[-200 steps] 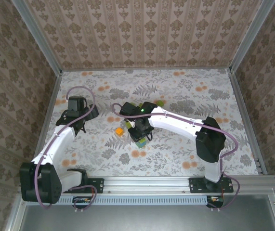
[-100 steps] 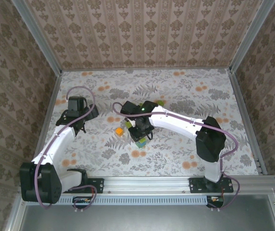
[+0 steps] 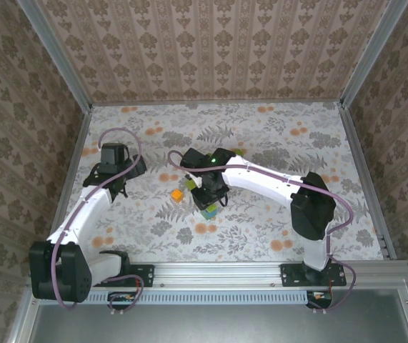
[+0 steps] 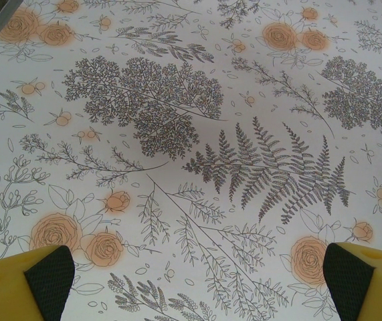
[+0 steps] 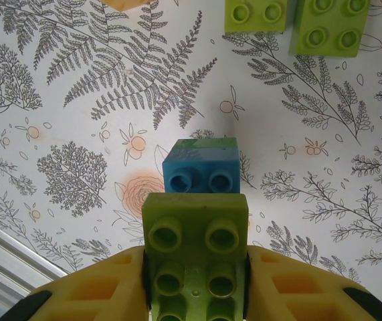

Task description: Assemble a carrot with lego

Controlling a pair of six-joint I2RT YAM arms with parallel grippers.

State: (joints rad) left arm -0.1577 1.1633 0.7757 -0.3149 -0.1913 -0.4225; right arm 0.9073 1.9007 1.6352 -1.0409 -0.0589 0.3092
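The floral table (image 3: 275,143) is enclosed by papered walls (image 3: 211,50). A lime brick (image 5: 194,257) is clamped by the right gripper (image 5: 196,287). The left gripper (image 4: 201,274) is spread apart.

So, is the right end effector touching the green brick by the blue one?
Touching. Right wrist view: fingers of the right end effector press both sides of the green brick.

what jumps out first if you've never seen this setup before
The lime-green studded plastic brick clamped in the right tool, near the middle of the workspace, grabs the eye first, with a small blue plastic brick just beyond it. The busy floral tablecloth comes next, the left tool hanging open over a bare patch of it on the left side.
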